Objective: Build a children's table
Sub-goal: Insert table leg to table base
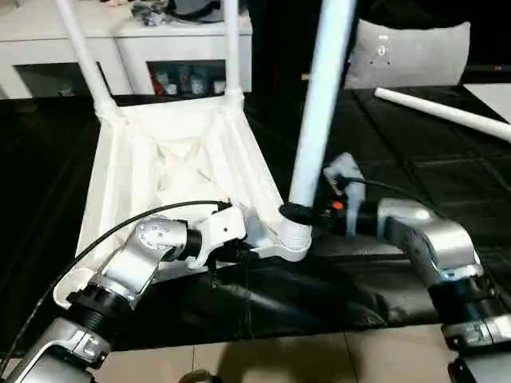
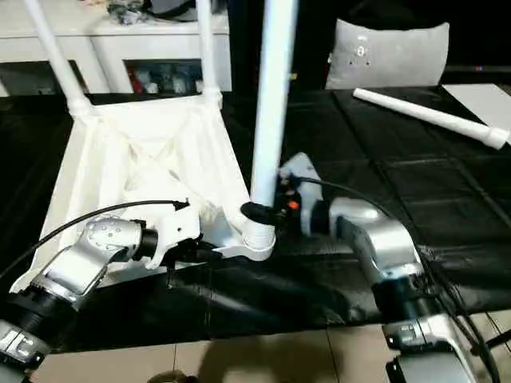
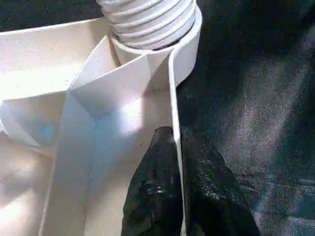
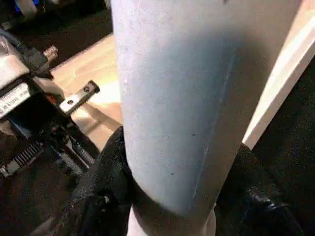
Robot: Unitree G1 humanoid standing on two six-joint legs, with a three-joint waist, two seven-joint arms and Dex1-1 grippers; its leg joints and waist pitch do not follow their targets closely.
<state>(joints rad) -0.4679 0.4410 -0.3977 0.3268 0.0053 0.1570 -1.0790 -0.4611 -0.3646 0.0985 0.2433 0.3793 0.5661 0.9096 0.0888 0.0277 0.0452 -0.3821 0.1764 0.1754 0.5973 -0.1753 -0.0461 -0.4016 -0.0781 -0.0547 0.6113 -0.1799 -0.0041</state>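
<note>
Pinching the upturned children's table (image 1: 152,159) by its rim, the left end effector (image 3: 178,162) is clamped; the right end effector (image 1: 307,214) grips an upright leg (image 1: 319,104) at its corner socket (image 1: 292,236)

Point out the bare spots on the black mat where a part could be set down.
Free: black mat between the right gripper and the loose leg; also the mat's near strip before the floor. Crowded: around the upturned tabletop, where the left gripper clamps its rim.

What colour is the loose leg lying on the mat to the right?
White. The loose leg shows best in the right eye view, lying across the black mat.
</note>
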